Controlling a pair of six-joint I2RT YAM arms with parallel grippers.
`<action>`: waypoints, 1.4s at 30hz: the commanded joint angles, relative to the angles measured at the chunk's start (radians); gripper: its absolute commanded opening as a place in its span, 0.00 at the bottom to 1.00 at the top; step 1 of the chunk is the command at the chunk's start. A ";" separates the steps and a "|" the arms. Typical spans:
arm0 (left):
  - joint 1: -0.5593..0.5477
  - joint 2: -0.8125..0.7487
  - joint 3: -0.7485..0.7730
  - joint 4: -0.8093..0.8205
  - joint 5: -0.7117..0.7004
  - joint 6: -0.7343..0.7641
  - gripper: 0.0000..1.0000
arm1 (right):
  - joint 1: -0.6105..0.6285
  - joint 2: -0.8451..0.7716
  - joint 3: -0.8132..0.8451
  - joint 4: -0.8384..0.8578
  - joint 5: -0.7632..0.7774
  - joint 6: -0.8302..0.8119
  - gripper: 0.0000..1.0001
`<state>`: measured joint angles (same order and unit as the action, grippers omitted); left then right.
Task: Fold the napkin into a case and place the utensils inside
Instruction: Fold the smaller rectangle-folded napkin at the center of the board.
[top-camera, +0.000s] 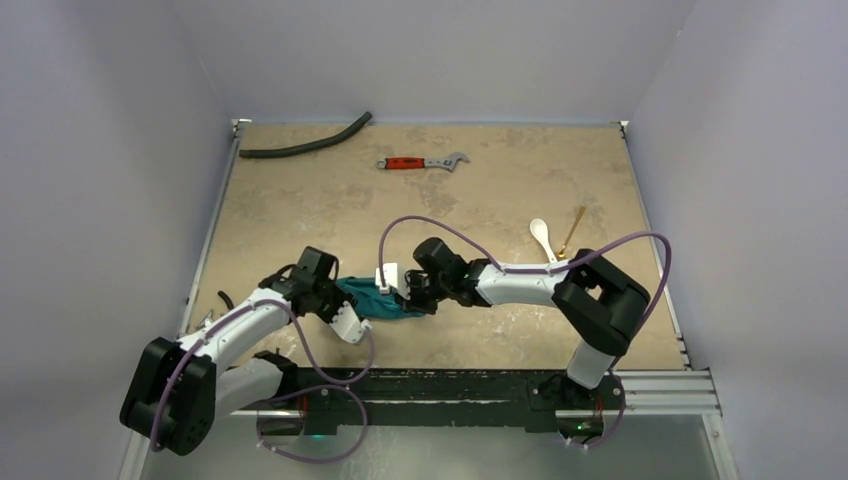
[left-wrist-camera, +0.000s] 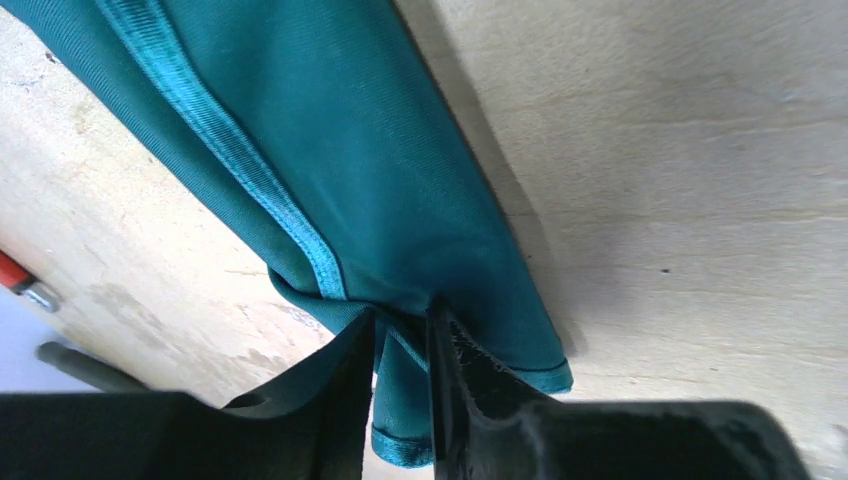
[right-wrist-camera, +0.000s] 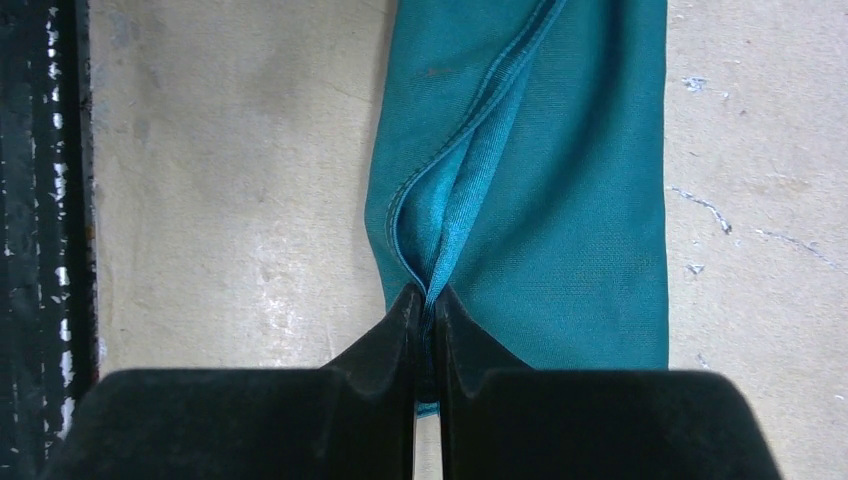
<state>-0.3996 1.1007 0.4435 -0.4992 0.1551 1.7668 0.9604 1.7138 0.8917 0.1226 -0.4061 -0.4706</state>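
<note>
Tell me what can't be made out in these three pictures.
- Napkin, top view: the left arm and right arm cover most of it, so its fold is unreadable.
- Napkin ends, both wrist views: cut off by the frame edges and the black jaws.
- Wooden utensil, top view: too small to tell fork or knife.
- Spoon: outside both wrist views.

Soft, even light falls from overhead, fairly bright; the plain teal-green cloth napkin (left-wrist-camera: 400, 200) casts a faint shadow onto the mottled tan tabletop (left-wrist-camera: 700, 200).
</note>
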 joint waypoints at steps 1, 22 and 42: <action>0.006 -0.034 0.065 -0.208 0.072 -0.100 0.28 | 0.000 0.007 0.038 -0.047 -0.043 0.021 0.09; 0.010 -0.021 0.247 -0.388 0.188 -0.236 0.52 | -0.004 0.081 0.127 -0.121 -0.070 0.049 0.02; 0.089 0.096 0.202 0.151 0.270 -0.770 0.19 | -0.056 0.151 0.133 -0.126 -0.290 0.085 0.04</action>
<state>-0.3458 1.2034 0.6357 -0.4644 0.4431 1.0706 0.8623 1.8343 1.0412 0.0490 -0.5385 -0.2897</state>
